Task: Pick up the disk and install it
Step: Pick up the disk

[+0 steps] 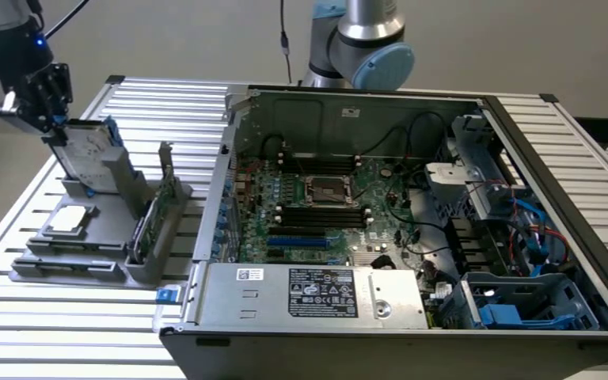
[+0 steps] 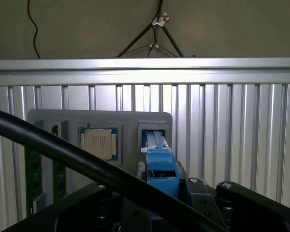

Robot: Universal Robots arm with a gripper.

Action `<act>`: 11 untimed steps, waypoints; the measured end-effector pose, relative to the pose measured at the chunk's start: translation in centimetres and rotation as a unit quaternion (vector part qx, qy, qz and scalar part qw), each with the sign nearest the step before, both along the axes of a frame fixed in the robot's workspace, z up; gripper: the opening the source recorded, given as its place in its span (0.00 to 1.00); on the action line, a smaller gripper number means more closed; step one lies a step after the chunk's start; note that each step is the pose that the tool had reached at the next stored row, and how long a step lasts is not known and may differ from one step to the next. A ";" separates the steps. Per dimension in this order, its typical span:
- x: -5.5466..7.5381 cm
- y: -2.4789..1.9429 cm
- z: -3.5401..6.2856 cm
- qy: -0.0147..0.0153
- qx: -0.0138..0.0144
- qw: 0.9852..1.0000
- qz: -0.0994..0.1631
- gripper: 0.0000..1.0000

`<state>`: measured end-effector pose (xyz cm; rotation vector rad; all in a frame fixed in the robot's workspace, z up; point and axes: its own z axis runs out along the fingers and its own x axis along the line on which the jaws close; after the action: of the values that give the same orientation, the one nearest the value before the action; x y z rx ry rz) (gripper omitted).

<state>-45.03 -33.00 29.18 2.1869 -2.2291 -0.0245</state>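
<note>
Currently the gripper (image 1: 55,129) sits in the upper left of the exterior view, right at the top edge of the disk (image 1: 89,155). The disk stands on end in a slot of the grey holder (image 1: 93,267), which rests on the slatted table (image 1: 61,324) at the exterior view's left. Standing it on end leaves its upper edge free, so a tool coming from above can take it by its 2 broad sides. I cannot tell whether the tool has clamped the disk or is merely around it. The disk looks seated in its slot, not lifted.

In the wrist view the disk's blue rail (image 2: 162,170) runs from the tool body toward the holder, which suggests the tool is lined up with that edge. A black cable (image 2: 63,153) crosses close to the lens.

Other parts wait in the same holder, each in its own seat. The square chip (image 1: 69,221) lies flat just in front of the disk, and a thin upright card (image 1: 165,176) stands in a slot on the side nearer the case.

The open computer case (image 1: 347,96) stands in the centre and right of the exterior view, its side panel off so the inside can be reached from above. At its lower right is a bay with blue fittings (image 1: 515,307); I judge that a drive with blue rails would fit there. The disk is not yet installed.
</note>
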 end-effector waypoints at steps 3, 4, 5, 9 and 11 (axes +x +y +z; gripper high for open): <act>0.0 -0.11 0.00 0.000 0.000 1.000 -0.001 0.33; 0.0 -0.12 0.00 0.000 0.000 1.000 -0.001 0.33; 0.0 -0.13 0.00 0.000 0.000 1.000 -0.001 0.33; 0.0 -0.13 0.00 0.000 0.000 1.000 -0.001 0.33; 0.0 -0.13 0.00 0.000 0.000 1.000 -0.001 0.33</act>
<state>-45.00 -33.13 29.18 2.1854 -2.2308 -0.0247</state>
